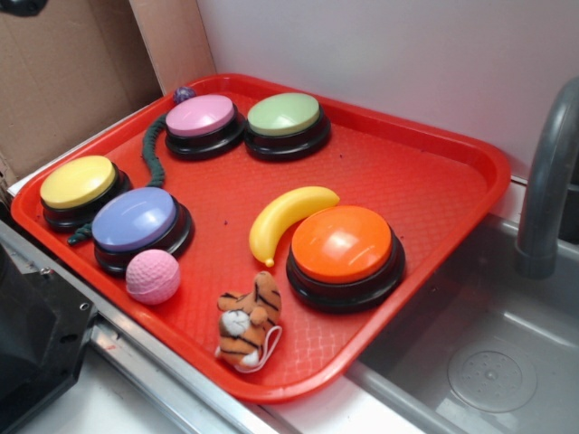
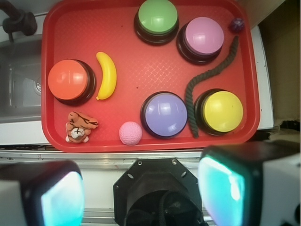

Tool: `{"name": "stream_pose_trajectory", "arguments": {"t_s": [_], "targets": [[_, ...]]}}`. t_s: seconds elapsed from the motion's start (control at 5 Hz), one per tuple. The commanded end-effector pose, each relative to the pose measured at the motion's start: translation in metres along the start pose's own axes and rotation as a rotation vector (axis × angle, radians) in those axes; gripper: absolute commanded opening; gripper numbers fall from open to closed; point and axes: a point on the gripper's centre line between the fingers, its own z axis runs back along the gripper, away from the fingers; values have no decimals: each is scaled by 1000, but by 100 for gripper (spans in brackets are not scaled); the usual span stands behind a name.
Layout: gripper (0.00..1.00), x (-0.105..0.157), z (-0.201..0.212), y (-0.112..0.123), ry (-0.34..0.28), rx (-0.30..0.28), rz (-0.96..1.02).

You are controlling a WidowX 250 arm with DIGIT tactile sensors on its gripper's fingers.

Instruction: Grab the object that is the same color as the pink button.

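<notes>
Fingers (image 2: 61, 197): two pads visible at the bottom of the wrist view, set wide apart, nothing held between them; the gripper (image 2: 141, 197) sits high over the near edge of the tray and is not seen in the exterior view. Directly ahead of the gripper, the red tray (image 2: 141, 70) rests on the worktop (image 1: 136, 398) beside a grey sink (image 1: 470, 344). The pink ball (image 1: 152, 276), dimpled surface, lies free on the tray near its front rim, just beside the purple button (image 1: 136, 221) and touching it or nearly so; contact cannot be confirmed. A small striped tiger toy (image 1: 249, 321) lies near the same rim, apart from the ball. The orange button (image 1: 342, 246) stands next to the tiger, with a yellow banana (image 1: 288, 217) curved along its side. The yellow button (image 1: 79, 183) stands close to the purple one. A dark green rope (image 1: 152, 149) runs between these two and on toward the far corner, ending at a small purple ball (image 1: 184, 93). The pink button (image 1: 201, 117) and the green button (image 1: 284, 116) stand side by side at the far edge, well apart from the pink ball. A grey faucet (image 1: 547, 181) rises over the sink.
</notes>
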Motion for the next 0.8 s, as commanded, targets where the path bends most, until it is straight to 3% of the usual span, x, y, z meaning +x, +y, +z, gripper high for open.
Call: {"name": "stream_pose_trajectory", "arguments": {"t_s": [0.0, 0.2, 0.6], "targets": [[100, 0, 0, 0, 0, 0, 0], [100, 3, -20, 1, 38, -5, 188], [100, 2, -78, -6, 82, 118, 538]]}}
